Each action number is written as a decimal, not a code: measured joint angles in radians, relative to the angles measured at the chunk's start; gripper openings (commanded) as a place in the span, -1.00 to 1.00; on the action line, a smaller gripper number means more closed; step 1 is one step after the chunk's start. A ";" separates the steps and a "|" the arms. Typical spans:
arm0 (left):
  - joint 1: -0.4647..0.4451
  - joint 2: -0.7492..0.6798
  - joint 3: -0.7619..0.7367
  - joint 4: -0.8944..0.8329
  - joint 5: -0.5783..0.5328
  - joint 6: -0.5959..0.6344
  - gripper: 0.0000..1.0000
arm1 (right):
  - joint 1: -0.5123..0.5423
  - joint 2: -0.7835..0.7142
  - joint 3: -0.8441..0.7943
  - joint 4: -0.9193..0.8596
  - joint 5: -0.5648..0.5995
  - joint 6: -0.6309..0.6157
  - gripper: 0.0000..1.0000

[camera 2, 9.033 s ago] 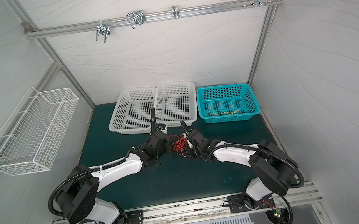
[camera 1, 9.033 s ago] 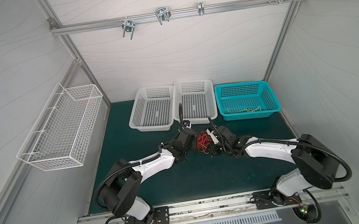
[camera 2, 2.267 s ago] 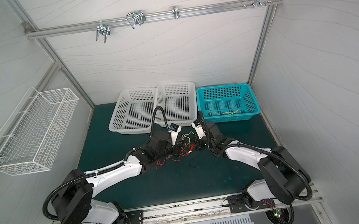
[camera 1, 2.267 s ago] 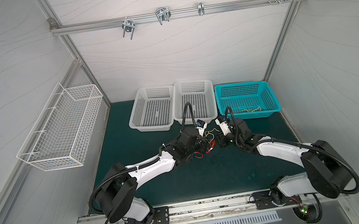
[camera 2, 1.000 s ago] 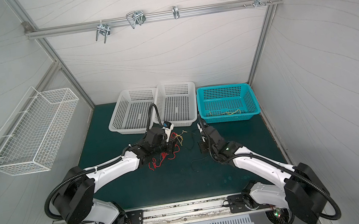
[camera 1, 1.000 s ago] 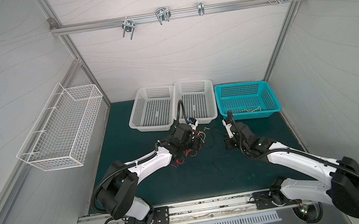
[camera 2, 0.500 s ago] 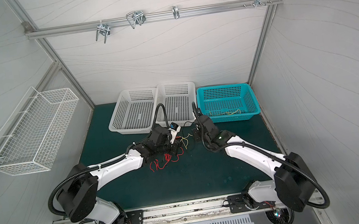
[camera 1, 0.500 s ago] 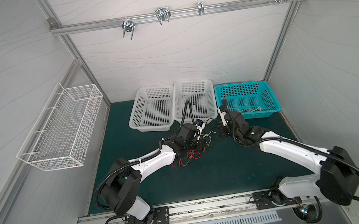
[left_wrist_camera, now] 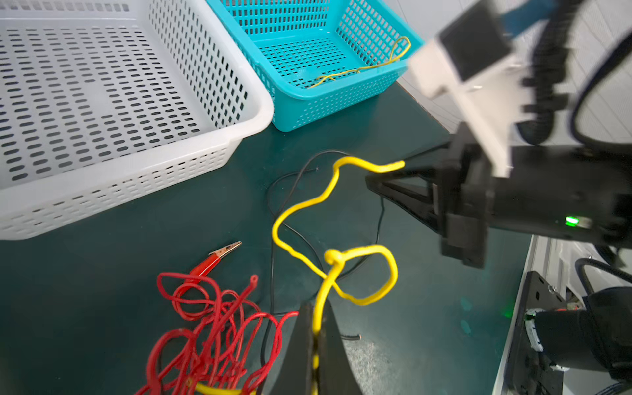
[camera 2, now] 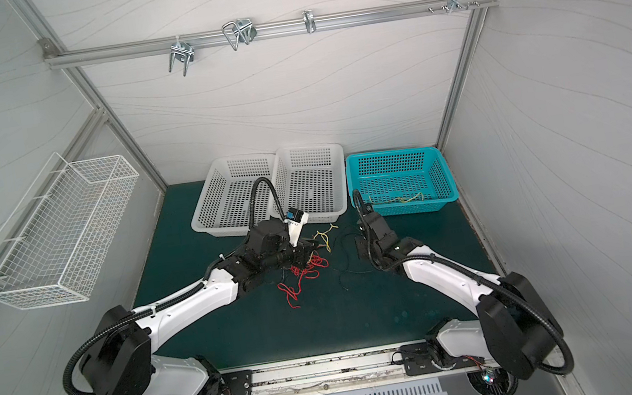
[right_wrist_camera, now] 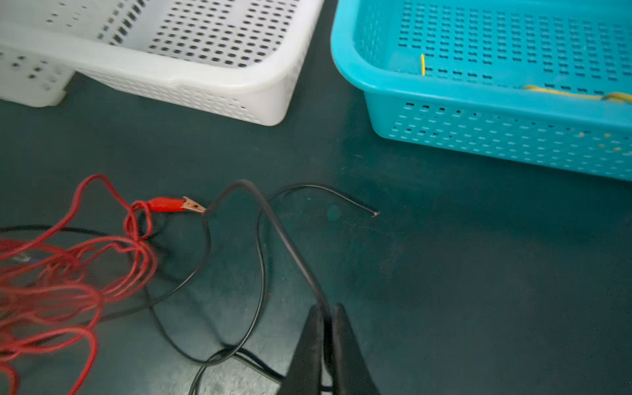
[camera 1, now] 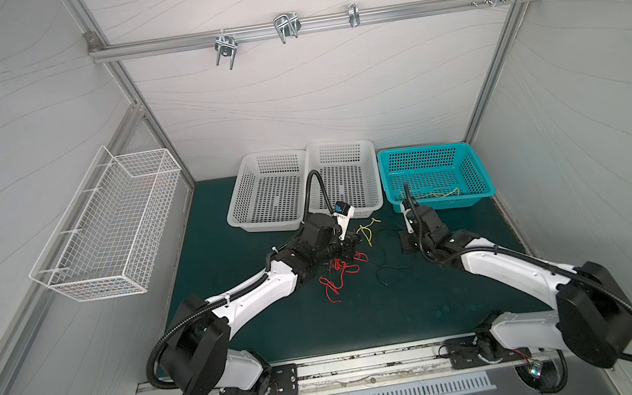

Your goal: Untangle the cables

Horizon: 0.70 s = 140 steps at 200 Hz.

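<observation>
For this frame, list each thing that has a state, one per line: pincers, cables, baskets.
Left pincer: shut on yellow cable.
Right pincer: nearly closed around black cable.
Yellow cable: held, knotted loop, raised off the mat.
Black cable: partly lifted, one bare end on the mat.
Red cable: loose tangle on the mat.
Teal basket: holds a thin yellow wire.

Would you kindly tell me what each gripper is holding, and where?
The left gripper pinches the yellow cable below its knotted loop. The right gripper grips the black cable partway along.
</observation>
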 measured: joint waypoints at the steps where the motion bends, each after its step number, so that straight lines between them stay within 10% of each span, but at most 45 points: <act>1: 0.000 0.000 0.000 0.000 0.000 0.000 -1.00 | 0.000 -0.004 -0.001 0.001 -0.001 -0.002 -0.54; 63: 0.002 0.057 0.000 0.022 0.018 -0.034 -1.00 | 0.000 -0.281 -0.047 0.063 -0.221 -0.054 -0.35; 140: 0.002 0.058 0.000 0.043 0.050 -0.048 -1.00 | 0.053 -0.049 0.022 0.180 -0.444 0.003 -0.31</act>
